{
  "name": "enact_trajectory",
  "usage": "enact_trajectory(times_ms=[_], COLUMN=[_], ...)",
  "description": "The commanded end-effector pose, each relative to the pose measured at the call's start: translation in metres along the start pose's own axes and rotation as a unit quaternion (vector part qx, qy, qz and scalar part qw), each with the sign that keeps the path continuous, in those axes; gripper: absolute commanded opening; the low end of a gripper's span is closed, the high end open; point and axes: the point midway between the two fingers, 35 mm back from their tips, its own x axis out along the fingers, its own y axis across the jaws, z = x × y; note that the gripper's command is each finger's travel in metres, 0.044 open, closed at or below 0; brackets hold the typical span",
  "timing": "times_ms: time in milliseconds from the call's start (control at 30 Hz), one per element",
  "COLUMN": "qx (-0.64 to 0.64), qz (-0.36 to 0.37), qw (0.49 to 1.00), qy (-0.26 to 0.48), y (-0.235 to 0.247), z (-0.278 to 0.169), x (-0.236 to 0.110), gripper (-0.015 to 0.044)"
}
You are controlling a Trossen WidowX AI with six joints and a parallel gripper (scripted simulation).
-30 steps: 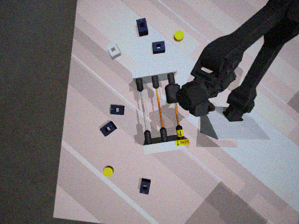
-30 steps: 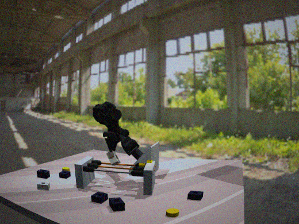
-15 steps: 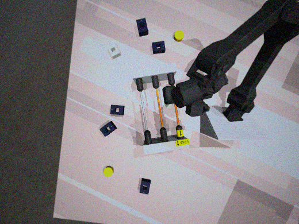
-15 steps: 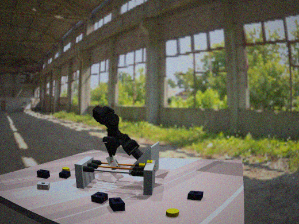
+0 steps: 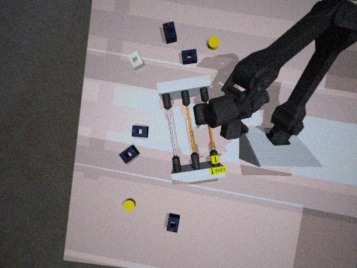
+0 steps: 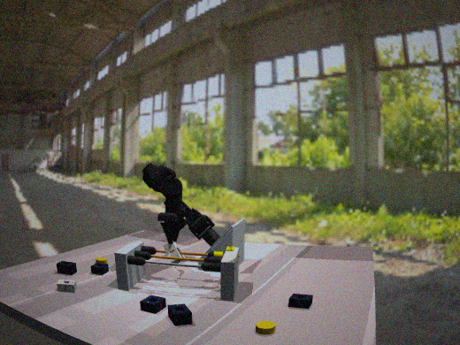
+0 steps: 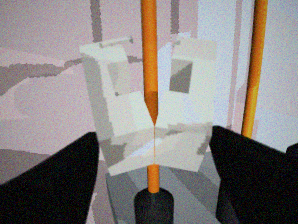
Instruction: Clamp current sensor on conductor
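The split-core current sensor (image 7: pixel 150 120) is a pale grey-white block whose two halves gape apart at the top in a V, joined at the hinge below. It straddles the orange LOAD conductor (image 7: pixel 148 50), which runs through the gap. The yellow LOAD marker (image 5: pixel 218 170) sits at that conductor's end nearer the bottom of the top view.
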Motion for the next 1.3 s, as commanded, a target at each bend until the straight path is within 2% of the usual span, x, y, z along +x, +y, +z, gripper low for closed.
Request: enact_trajectory(times_ms=[0,1267], qx=[0.001,0.001], qz=[0.000,0.012], qw=[1.000,1.000], qy=[0.000,0.000], y=[0.0000,-0.0015], z=[0.0000,-0.0003], x=[-0.0002,0.0003], gripper=[0.0000,0.0000])
